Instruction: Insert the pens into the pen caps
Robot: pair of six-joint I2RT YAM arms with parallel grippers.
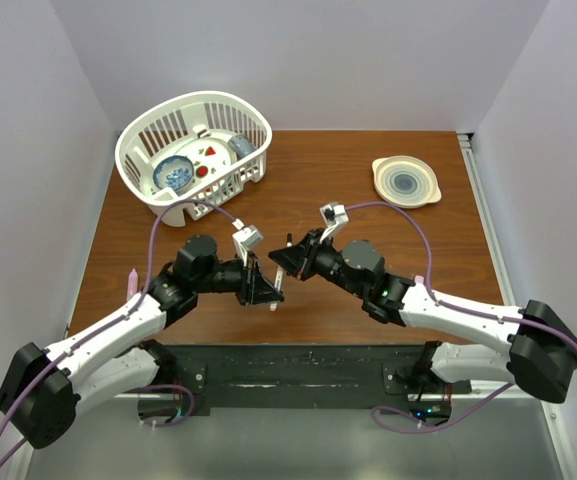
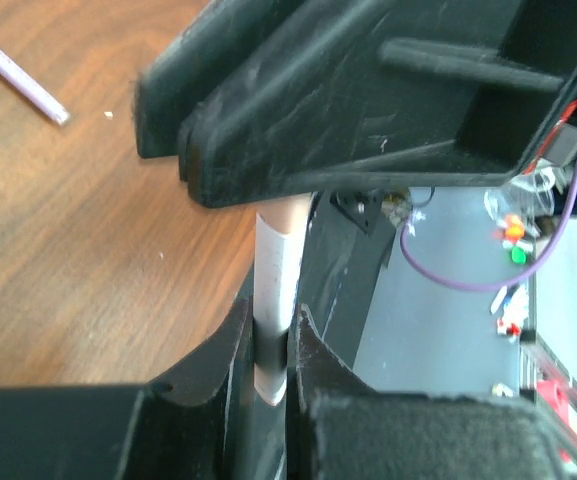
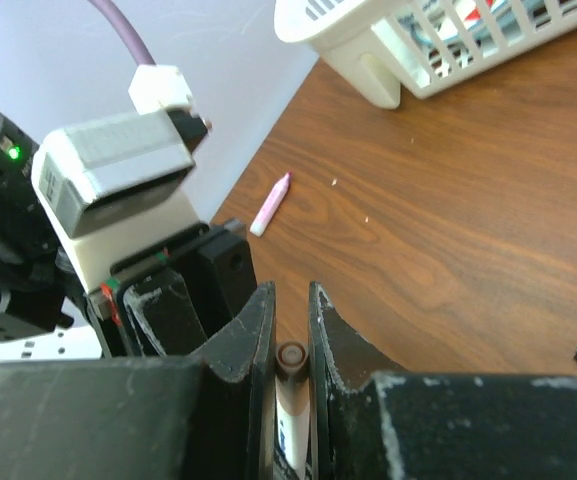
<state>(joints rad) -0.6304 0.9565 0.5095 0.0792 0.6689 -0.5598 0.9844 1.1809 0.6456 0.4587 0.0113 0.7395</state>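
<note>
1. My left gripper (image 2: 273, 335) clamps a white pen (image 2: 276, 280) between its jaws.
2. My right gripper (image 3: 290, 330) pinches the same pen (image 3: 290, 420), dark tip (image 3: 290, 357) protruding.
3. A pink pen (image 3: 271, 203) lies beyond the right jaws.

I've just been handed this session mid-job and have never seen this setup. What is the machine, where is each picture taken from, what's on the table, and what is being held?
Two robot arms are bolted at the near edge of a wooden table.

The overhead picture looks down from behind them. The other two come from cameras on each wrist, looking along that arm's own fingers.

On the table are a white basket of dishes, a plate, and a loose pink pen by the left edge.

The left gripper is shut on a white pen. The right gripper is shut on the other end of the same pen; whether that end is a cap is unclear.
</note>
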